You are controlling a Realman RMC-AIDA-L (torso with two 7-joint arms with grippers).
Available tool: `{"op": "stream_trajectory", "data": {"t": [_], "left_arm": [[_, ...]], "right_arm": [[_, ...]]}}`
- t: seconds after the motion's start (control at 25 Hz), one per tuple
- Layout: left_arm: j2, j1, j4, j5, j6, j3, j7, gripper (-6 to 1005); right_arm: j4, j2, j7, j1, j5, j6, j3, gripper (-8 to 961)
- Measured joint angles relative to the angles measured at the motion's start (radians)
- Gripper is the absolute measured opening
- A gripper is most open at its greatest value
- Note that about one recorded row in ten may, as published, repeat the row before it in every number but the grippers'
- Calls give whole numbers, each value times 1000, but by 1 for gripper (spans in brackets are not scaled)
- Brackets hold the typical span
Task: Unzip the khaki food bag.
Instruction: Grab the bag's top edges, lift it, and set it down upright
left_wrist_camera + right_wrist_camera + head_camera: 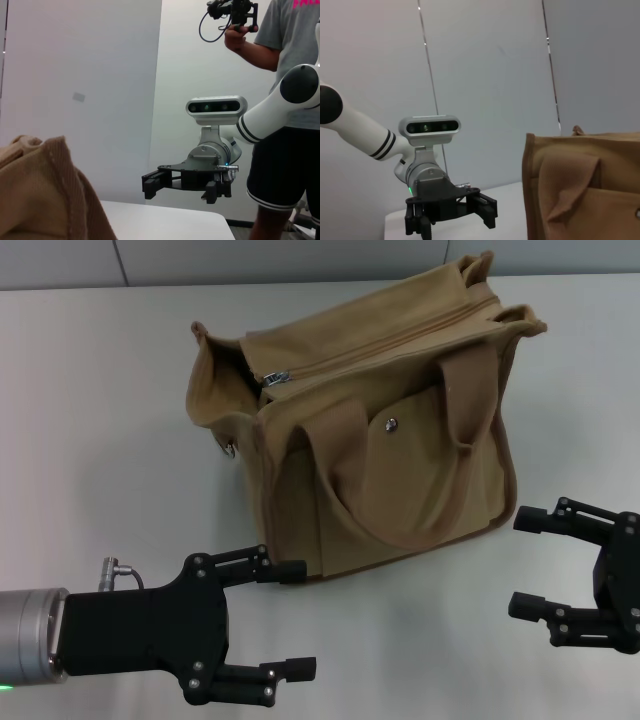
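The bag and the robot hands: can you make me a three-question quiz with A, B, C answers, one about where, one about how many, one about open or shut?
1. Where is the khaki food bag compared with the two grippers?
A. Behind them, farther up the table
B. Under the left gripper
C. Hanging from the right gripper

2. How many silver snaps show on its front pocket?
A. Three
B. None
C. One

3. How are the left gripper and right gripper?
A. Both shut on a handle
B. Both open and holding nothing
C. One shut on the zipper pull

Answers:
1 A, the bag stands on the white table beyond both grippers.
2 C, a single snap shines on the pocket.
3 B, each pair of fingers is spread apart over bare table.
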Motion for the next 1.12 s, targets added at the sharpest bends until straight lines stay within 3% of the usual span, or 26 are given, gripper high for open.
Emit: {"op": "stream_trajectory", "data": {"t": [0.4, 0.56, 0.68, 0.76, 0.8, 0.88, 1.12], "left_arm": [[6, 8, 2, -4, 11, -3, 3, 818], [10, 25, 3, -4, 19, -43, 13, 814], [12, 72, 3, -5, 20, -166, 29, 811], [10, 77, 3, -5, 17, -185, 33, 809], [-7, 91, -3, -5, -5, -261, 62, 808], [-21, 94, -17, -6, -24, -303, 92, 806], [-26, 28, -183, -29, -67, -320, 227, 800]], "right_arm": [[32, 4, -27, 21, 2, 1, -3, 835], [32, 5, -35, 20, 8, 2, 14, 835], [33, 5, -58, 12, 16, 2, 59, 835], [38, 4, -67, 6, 22, 3, 96, 835], [41, 4, -67, 5, 23, 4, 111, 835], [43, 4, -68, 4, 24, 5, 137, 835], [48, 3, -78, 2, 24, 19, 149, 835]]}}
